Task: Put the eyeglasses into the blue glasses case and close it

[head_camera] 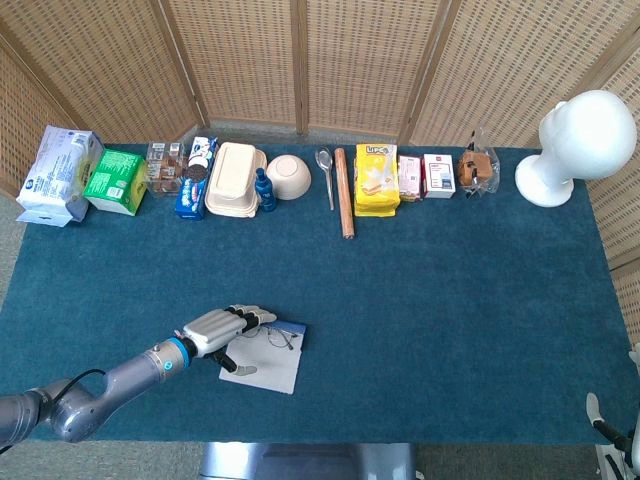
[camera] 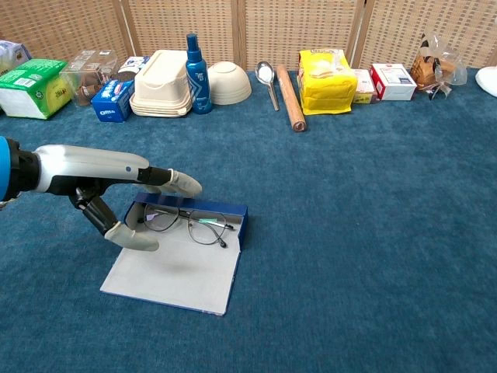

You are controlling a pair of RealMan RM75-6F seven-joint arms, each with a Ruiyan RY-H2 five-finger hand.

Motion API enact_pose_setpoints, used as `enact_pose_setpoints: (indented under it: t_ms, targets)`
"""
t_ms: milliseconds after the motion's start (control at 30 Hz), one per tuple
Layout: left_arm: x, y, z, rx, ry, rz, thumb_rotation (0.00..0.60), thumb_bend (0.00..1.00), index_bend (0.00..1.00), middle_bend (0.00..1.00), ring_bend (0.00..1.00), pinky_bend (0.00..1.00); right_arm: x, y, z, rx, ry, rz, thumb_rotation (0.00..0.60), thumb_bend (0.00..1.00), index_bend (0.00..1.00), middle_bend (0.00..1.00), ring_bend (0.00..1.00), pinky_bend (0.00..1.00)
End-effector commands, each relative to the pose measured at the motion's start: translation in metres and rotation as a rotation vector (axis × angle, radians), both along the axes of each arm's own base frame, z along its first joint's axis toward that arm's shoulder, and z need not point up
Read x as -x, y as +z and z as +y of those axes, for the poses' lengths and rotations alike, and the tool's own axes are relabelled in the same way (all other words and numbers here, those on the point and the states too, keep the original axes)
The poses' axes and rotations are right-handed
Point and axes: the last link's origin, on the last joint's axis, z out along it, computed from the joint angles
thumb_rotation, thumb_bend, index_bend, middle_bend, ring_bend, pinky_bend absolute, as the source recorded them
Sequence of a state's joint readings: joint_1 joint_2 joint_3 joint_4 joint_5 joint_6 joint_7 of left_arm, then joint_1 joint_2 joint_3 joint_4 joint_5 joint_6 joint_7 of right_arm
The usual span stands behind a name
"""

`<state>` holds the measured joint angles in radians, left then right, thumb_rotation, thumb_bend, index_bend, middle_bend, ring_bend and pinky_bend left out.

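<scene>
The left arm (head_camera: 95, 392) reaches in low from the near left edge. Its left hand (camera: 116, 186) pulls the open glasses case nearer, fingers (camera: 177, 183) stretched forward and apart, thumb (camera: 128, 235) angled down. The right hand is barely in view.

- A folding wicker screen (head_camera: 300, 60) with wooden posts stands behind the worktop (head_camera: 460, 290).
- The worktop is covered in dark teal carpet-like cloth.
- Grey floor (head_camera: 8, 245) shows at the left edge.
- Light is even.
</scene>
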<state>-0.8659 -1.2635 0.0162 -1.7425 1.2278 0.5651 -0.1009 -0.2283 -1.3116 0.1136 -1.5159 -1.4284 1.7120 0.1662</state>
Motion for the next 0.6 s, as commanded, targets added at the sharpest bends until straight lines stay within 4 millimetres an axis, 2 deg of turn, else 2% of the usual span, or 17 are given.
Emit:
enact_pose_setpoints:
  t_ms: [33,600]
  targets:
    - [0.0,0.001,-0.002,0.009,0.002,-0.002,0.38,0.23,0.04,0.08,0.0,0.05,0.0,0.0,0.0,0.001,0.001,0.001,0.6,0.33,0.0,0.18,0.0,0.09]
    - [0.002,0.004,-0.029,0.076,-0.019,-0.014,0.376,0.23,0.04,0.08,0.0,0.05,-0.003,0.001,0.0,0.002,0.008,0.003,0.6,0.33,0.0,0.18,0.0,0.09]
